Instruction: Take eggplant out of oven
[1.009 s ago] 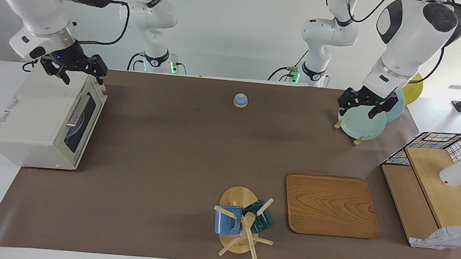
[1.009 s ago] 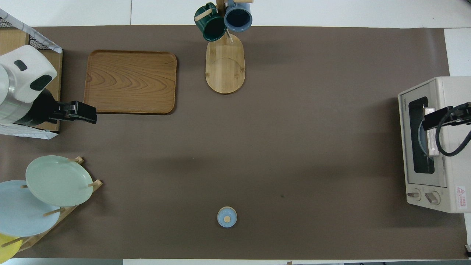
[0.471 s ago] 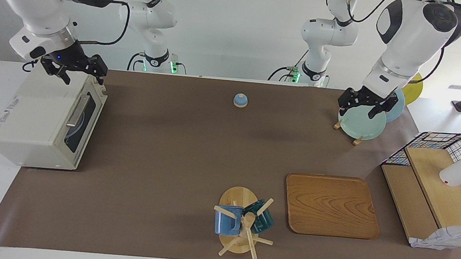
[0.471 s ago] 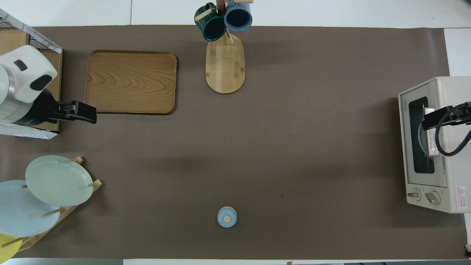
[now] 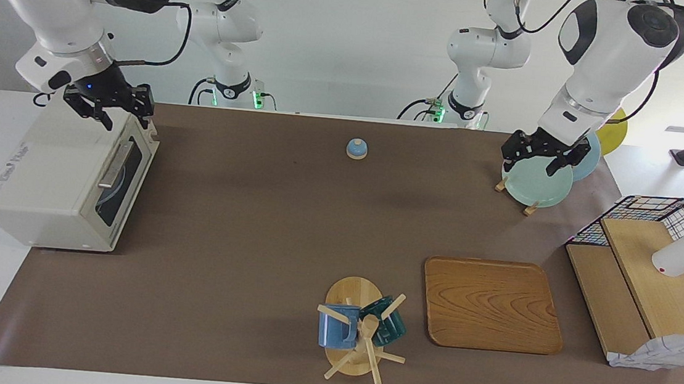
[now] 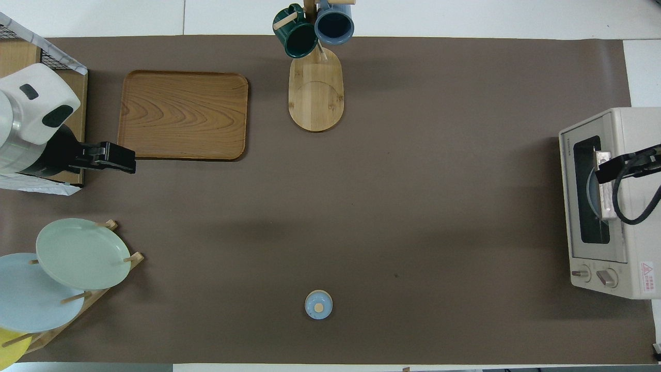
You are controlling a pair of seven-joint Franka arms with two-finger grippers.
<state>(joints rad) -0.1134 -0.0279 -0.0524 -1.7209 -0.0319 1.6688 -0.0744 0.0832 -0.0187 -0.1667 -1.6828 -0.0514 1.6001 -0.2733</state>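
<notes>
My right pincer hangs over the closed oven, grip unreadable, eggplant presumably hidden inside; I should clamp the door's bar handle squarely and swing it down while my left pincer waits spread.

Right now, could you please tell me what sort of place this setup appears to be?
Probably a robotics lab staged as a kitchen: a cream-white toaster oven, a wooden rack of pastel plates and a wooden mug tree with two mugs on a brown-covered table.

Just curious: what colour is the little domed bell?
Light blue, with a tan knob; the overhead view shows it best.
</notes>
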